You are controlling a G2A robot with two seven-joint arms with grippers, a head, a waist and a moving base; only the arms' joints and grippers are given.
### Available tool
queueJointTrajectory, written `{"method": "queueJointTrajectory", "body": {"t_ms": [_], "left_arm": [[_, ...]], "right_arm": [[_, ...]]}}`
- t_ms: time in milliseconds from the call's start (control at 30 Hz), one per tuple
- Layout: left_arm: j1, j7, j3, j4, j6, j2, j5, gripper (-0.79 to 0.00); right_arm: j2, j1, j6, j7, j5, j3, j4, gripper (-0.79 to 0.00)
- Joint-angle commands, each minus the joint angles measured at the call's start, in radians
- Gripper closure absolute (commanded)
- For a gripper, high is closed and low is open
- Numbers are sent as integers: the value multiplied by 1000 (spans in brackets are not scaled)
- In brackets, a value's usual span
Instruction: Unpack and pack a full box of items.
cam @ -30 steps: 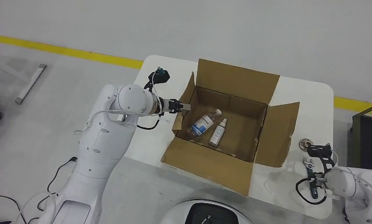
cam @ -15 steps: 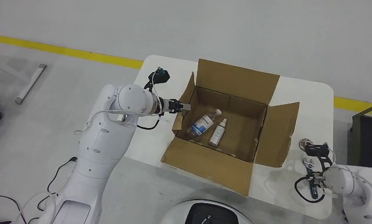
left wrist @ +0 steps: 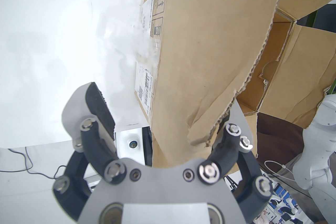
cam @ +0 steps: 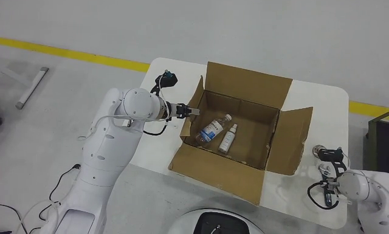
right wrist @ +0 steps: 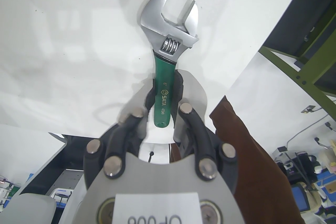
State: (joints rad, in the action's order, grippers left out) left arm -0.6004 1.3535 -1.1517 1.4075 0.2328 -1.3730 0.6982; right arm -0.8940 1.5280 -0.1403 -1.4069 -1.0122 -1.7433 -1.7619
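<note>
Right wrist view: the right tool [right wrist: 164, 89] is closing on the green-handled adjustable steel wrench [right wrist: 168, 33], with its pads on either side of the lower part of the handle. The wrench head points away from the tool over the white worktop [cam: 316, 100]. Whether the head rests on that surface cannot be determined. In the top view this arm sits at the near right corner of the worktop, well apart from the open brown cardboard box [cam: 219, 170]. A small round metallic item [cam: 316, 151] lies just beside it.

The left tool [left wrist: 162, 114] is open. It straddles the torn edge of the raised left cardboard flap [left wrist: 215, 38], with one finger on each side, and is not clamped on the flap.

Box contents:
- One clear plastic bottle with a blue label [cam: 213, 128], lying on its side on the box floor.
- One small white spray bottle [cam: 228, 138], lying just beside the clear bottle.

Task status (assessed from item positions only):
1. Repacking appears partly complete, with the wrench and the round item outside the box.
2. Two bottles are already packed in the box.
3. The wrench is not yet gripped.
4. The repacking stage appears to be under way, so the remaining items will need to be returned to the box.
</note>
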Motion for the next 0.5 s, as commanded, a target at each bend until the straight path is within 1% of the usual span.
{"method": "queueJointTrajectory", "body": {"t_ms": [0,100,200,300,467], "left_arm": [[0,0,0,0,0,0,0,-785],[0,0,0,0,0,0,0,-785],[0,0,0,0,0,0,0,-785],[0,0,0,0,0,0,0,-785],[0,0,0,0,0,0,0,-785]], "right_arm": [[0,-2,1,0,19,-8,-10,0],[-1,6,1,-4,46,-32,-40,0],[-1,18,1,-7,116,-78,-78,0],[-4,37,4,1,259,-165,-128,0],[-14,62,4,43,577,-360,-200,0]]}}
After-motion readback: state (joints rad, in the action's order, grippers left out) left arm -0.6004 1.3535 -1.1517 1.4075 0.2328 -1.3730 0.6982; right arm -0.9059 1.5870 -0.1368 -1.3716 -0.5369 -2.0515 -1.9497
